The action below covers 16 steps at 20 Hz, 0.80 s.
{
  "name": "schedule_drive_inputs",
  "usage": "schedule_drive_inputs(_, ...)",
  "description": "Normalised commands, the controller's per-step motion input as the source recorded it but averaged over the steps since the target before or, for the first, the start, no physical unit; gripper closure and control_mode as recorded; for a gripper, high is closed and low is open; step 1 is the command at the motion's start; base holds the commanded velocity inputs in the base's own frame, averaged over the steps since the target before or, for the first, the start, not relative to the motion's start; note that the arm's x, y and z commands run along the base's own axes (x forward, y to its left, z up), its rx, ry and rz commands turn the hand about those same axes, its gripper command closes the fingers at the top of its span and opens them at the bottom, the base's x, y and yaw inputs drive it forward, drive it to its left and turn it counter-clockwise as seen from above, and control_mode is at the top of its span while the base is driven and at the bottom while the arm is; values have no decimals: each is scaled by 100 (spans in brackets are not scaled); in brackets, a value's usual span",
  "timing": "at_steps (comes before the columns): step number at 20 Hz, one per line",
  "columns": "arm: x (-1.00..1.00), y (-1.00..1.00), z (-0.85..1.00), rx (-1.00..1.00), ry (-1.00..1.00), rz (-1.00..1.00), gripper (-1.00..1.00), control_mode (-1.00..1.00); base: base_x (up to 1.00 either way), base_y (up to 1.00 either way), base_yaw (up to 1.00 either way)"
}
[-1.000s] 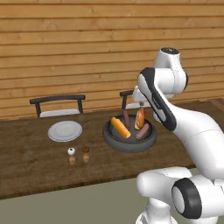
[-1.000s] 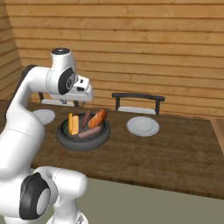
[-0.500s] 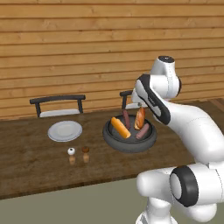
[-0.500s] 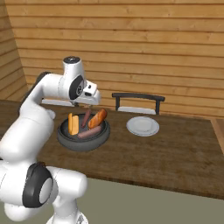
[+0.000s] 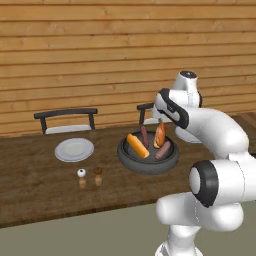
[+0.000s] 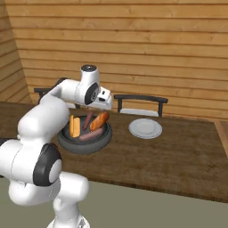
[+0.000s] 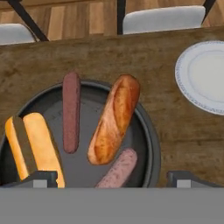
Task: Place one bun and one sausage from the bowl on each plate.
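The dark bowl [image 7: 151,144] holds a brown bun [image 7: 114,118], a yellow split bun [image 7: 36,146], a long sausage [image 7: 71,111] and a second sausage [image 7: 119,168]. My gripper [image 7: 113,178] hovers just above the bowl [image 6: 67,139] with its fingers [image 7: 41,177] spread wide, open and holding nothing. The brown bun [image 6: 99,120] and the nearer sausage lie between the fingertips' line. One light plate [image 5: 74,149] rests to the left of the bowl [image 5: 148,165]; the other plate [image 6: 145,128] is on its right. Both plates are bare.
Salt and pepper shakers [image 5: 81,176] stand in front of the left plate. Two dark chairs [image 5: 66,116] [image 6: 141,103] are pushed in at the table's far side, before a wooden wall. The table's right end [image 6: 219,133] lies beyond the right plate.
The hand has shifted slightly right and lower over the bowl while the upper arm swung round. The food and plates have not moved.
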Motion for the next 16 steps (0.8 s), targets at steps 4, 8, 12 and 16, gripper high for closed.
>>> schedule_drive_inputs(4,35,0,-61,0,4,0,-100,-100,0,0,0)
schedule_drive_inputs(8,46,0,-53,0,8,0,-100,-100,0,0,0)
schedule_drive_inputs(12,28,0,-33,0,5,0,-100,-100,0,0,0)
schedule_drive_inputs(16,23,0,-31,0,2,0,-100,-100,0,0,0)
